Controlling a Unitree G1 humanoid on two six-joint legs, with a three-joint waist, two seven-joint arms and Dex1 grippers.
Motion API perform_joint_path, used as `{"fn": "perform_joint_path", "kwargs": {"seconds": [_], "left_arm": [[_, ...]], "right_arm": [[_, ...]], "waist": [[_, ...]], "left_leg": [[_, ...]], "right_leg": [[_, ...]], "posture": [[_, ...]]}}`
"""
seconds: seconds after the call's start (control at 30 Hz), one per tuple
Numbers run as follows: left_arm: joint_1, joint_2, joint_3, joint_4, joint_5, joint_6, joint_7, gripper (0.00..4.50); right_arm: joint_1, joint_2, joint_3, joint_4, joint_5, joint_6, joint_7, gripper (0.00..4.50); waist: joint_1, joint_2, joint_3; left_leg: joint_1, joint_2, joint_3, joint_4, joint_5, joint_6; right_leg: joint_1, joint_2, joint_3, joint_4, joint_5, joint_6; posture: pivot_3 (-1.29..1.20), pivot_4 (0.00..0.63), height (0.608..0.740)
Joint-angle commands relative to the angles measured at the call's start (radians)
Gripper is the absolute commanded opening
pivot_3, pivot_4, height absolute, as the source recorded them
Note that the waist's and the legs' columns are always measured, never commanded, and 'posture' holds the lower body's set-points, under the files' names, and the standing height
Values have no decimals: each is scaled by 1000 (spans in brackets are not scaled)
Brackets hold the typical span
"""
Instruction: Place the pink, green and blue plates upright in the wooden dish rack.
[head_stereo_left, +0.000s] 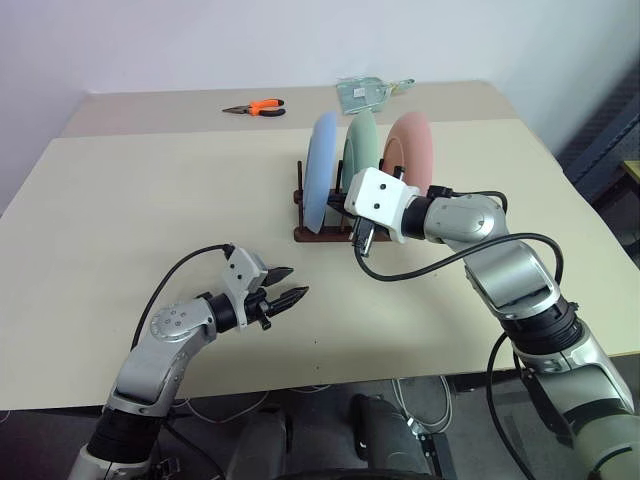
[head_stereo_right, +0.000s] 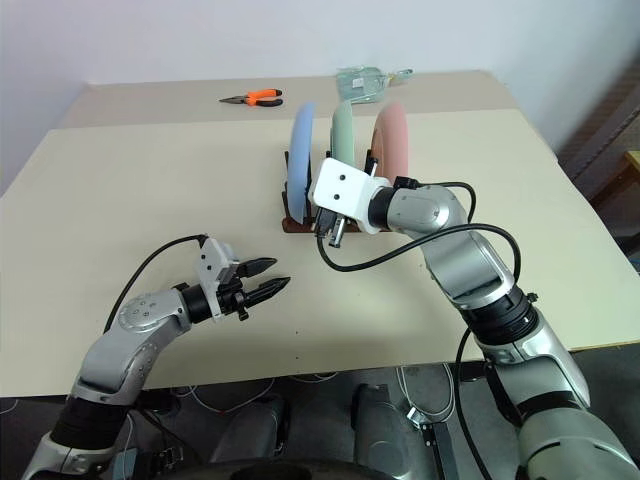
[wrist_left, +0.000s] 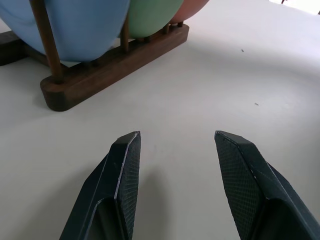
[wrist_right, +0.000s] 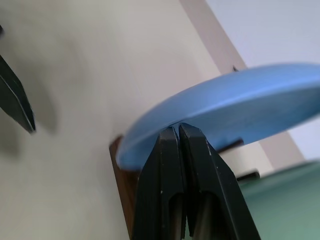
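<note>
The blue plate (head_stereo_left: 322, 170), the green plate (head_stereo_left: 360, 145) and the pink plate (head_stereo_left: 410, 150) all stand upright side by side in the wooden dish rack (head_stereo_left: 318, 235) at mid-table. My right gripper (head_stereo_left: 362, 240) hangs shut and empty over the rack, near the blue and green plates. In the right wrist view its closed fingertips (wrist_right: 178, 131) point at the blue plate's lower rim (wrist_right: 240, 107). My left gripper (head_stereo_left: 290, 285) is open and empty, low over the table nearer me, aimed toward the rack (wrist_left: 110, 65).
Orange-handled pliers (head_stereo_left: 256, 107) and a clear plastic bag (head_stereo_left: 368, 92) lie on the far part of the table (head_stereo_left: 120, 200). A black cable loops from my right wrist down in front of the rack.
</note>
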Motion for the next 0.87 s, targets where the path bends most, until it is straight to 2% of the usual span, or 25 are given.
{"fn": "perform_joint_path", "kwargs": {"seconds": [0.03,0.17,0.27,0.33,0.43,0.5,0.57,0.67,0.87], "left_arm": [[3,5,5,-30,1,-12,2,2422],[1,5,2,-27,6,-13,2,2422],[-1,8,1,-22,17,-18,4,2422],[-2,12,12,-17,18,-20,4,2422],[-2,27,45,8,20,-36,7,2422],[-9,43,99,60,23,-59,21,2422],[-14,51,136,93,14,-72,27,2422],[-8,85,222,168,-10,-87,15,2422],[28,147,275,224,0,-118,-15,2422]], "right_arm": [[-18,17,-8,-57,-4,-14,10,58],[-11,-5,-33,-62,-23,-20,12,58],[20,-67,-118,-78,13,-56,44,58],[60,-109,-238,-104,114,-85,98,58],[138,-177,-490,-140,340,36,176,58],[240,-233,-652,-105,403,79,199,58],[305,-258,-719,-81,427,77,199,58],[447,-283,-757,-9,366,-9,204,58],[556,-258,-718,85,317,-114,164,58]], "waist": [[-1,0,0],[0,0,0],[3,0,0],[6,0,0],[3,0,0],[9,0,0],[6,0,0],[-1,1,0],[-3,5,0]], "left_leg": [[0,0,0,0,0,0],[0,0,0,0,0,0],[0,0,0,0,0,0],[-1,0,0,1,0,0],[0,0,0,2,-1,2],[0,0,-1,2,-2,3],[1,0,-1,4,-3,5],[2,1,0,4,-3,5],[2,1,2,4,-3,5]], "right_leg": [[0,0,0,0,0,0],[0,0,0,0,0,0],[0,0,0,0,0,0],[1,0,0,-1,0,0],[2,0,0,-1,0,0],[3,0,0,-1,0,0],[5,0,-1,-1,-1,0],[5,0,-1,-1,-3,3],[5,0,0,-1,-2,2]], "posture": [[0,150,740],[0,150,740],[0,150,740],[0,150,740],[0,150,740],[0,150,740],[0,150,740],[0,150,740],[0,150,740]]}}
